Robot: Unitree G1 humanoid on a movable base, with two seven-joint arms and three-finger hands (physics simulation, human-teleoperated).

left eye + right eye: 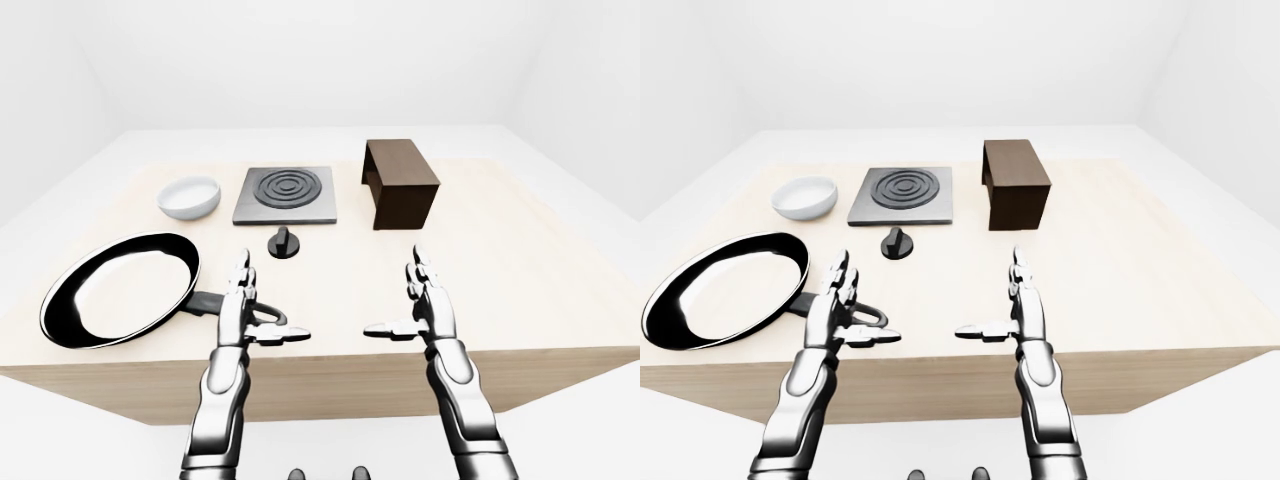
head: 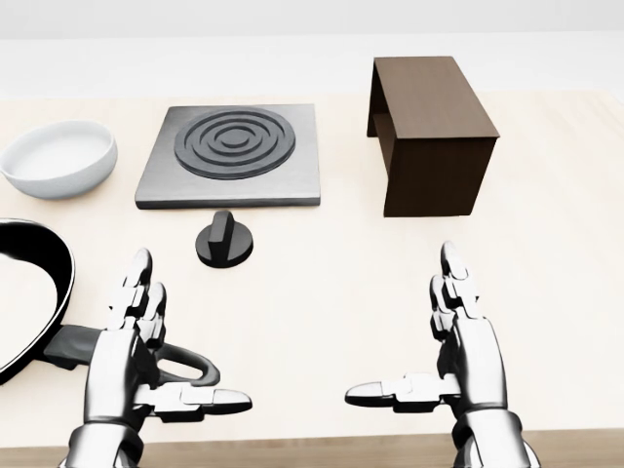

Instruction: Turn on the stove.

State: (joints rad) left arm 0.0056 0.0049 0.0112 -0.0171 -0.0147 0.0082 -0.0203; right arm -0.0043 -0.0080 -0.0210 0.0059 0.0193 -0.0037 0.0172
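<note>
A grey square stove plate [image 2: 232, 155] with dark concentric rings lies on the wooden table at the upper middle of the head view. Its black round knob [image 2: 224, 240] sits just below the plate, ridge upright. My left hand [image 2: 161, 356] hovers open low in the view, below and left of the knob, over the pan's handle. At the lower right my right hand [image 2: 429, 346] is open too, fingers straight, thumb pointing left. Neither hand touches the knob.
A black frying pan [image 1: 120, 288] lies at the left, its handle [image 2: 185, 366] reaching under my left hand. A white bowl [image 2: 58, 156] sits left of the stove. A dark brown box-shaped stand [image 2: 429, 132] stands right of it. The table's near edge [image 1: 330, 365] runs below my hands.
</note>
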